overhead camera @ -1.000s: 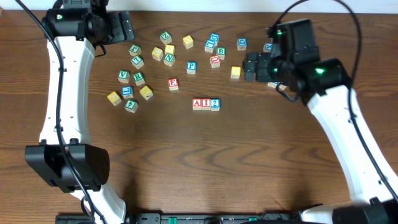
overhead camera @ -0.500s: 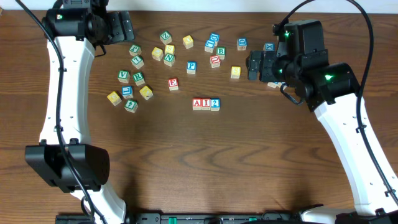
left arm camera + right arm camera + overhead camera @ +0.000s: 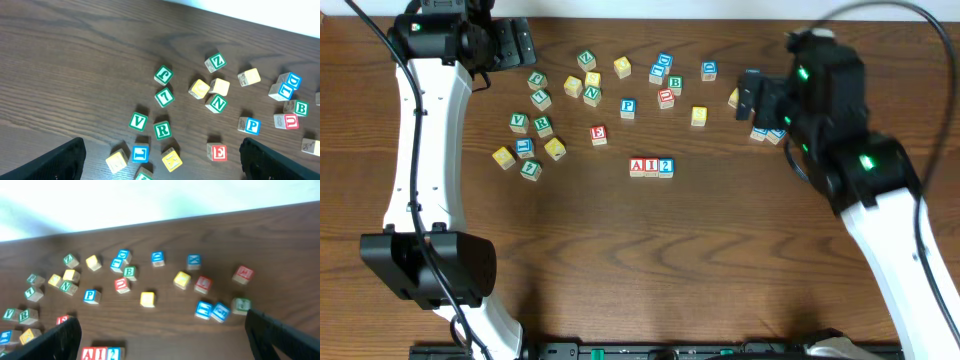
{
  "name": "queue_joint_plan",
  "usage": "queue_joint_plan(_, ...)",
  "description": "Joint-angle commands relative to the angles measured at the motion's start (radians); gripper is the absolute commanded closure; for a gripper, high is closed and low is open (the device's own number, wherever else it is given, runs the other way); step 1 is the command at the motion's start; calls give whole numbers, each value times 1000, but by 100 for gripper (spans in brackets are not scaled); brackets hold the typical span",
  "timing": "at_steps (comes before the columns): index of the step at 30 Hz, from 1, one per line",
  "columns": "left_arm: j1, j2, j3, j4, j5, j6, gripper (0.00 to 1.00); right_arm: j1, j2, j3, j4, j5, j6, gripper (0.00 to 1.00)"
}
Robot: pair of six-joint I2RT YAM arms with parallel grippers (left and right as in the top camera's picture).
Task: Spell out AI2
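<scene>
Black jaws on both arms are spread wide w/ nothing between them: the left gripper [image 3: 523, 44] hangs over the table's [image 3: 720, 250] far left corner, and the right gripper [image 3: 744, 92] sits over the far right part, among a few stray blocks. Neither touches the word. The A cube [image 3: 637, 167], I cube [image 3: 651, 167] and 2 cube [image 3: 666, 167] stand approx. at the table's middle, side by side and touching in a straight row, printed faces up. They read A-I-2 and sit apart from the other cubes [image 3: 592, 92] scattered toward the far edge. The spelling looks done, so prob. no more grabbing is needed. If one did need a nudge: these are small wooden blocks, so likely light, stiff, not fragile. Printed faces may be a bit slick. Best hold is across the two free side faces, i.e. near and far sides, since neighbours block the inner ones. Come straight down and close gently, or the light neighbours could get knocked out of line.
</scene>
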Motion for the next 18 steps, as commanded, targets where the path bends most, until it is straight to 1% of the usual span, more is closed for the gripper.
queue_joint_plan(1,0,7,7,0,-10,3,2,-72,-176,-175,92,52,4,1)
queue_joint_plan(2,0,7,7,0,-10,3,2,-92,-224,-232,124,49,18,1)
queue_joint_plan(3,0,7,7,0,-10,3,2,-133,-328,-351,184,49,50,1)
queue_joint_plan(7,0,7,7,0,-10,3,2,-209,-549,-591,280,50,76,1)
queue_joint_plan(14,0,7,7,0,-10,3,2,-277,-888,-939,423,50,76,1)
queue_joint_plan(18,0,7,7,0,-10,3,2,-279,-1017,-1104,519,50,76,1)
